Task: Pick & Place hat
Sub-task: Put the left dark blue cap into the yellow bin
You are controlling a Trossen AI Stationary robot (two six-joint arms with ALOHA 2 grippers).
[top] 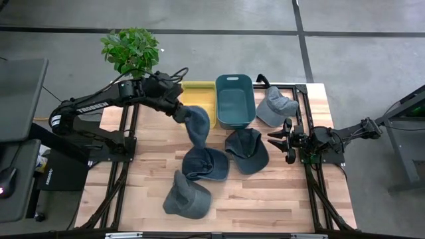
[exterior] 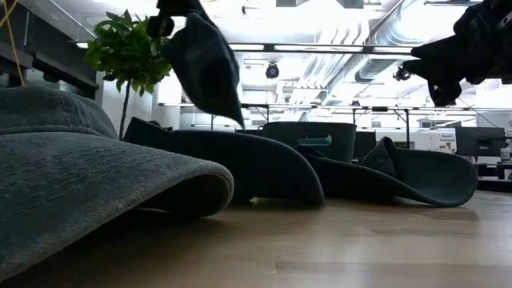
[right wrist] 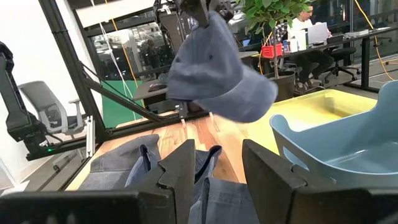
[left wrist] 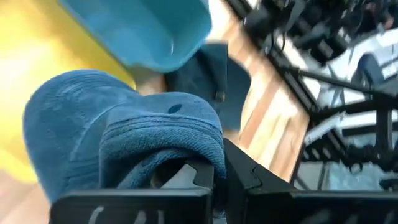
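**Left arm carries a cap toward the bins**

The pale wooden slatted table [top: 265, 199] fills the middle of the high view, with dark frame rails running along its left and right sides. At its far edge stand two bins side by side: a teal plastic tub [top: 234, 101] and, just left of it, a yellow plastic bin [top: 199, 93]. A green potted plant [top: 131, 48] sits beyond the far left corner.

The left gripper [top: 178, 111] is pinching a soft blue-grey denim cap [top: 196, 125] by its edge; the cap hangs clear of the table, just beside the yellow bin's near right corner. The low view shows it dangling well above the boards.

This looks like the carry step: the cap is lifted and not yet released. The next move likely calls for a short travel toward the far edge until the cap hangs over a bin's mouth, then spreading the fingers.

Three more denim caps lie on the table: one directly under the hanging cap [top: 206, 162], one at the near edge [top: 186, 196], one right of centre [top: 247, 150]. A lighter grey cap [top: 274, 106] rests right of the teal tub.

The right gripper [top: 284, 141] waits at the right side with its fingers spread, holding nothing, near the right-of-centre cap. Room above the bins looks open; the yellow bin's rim is the nearest edge to clear.
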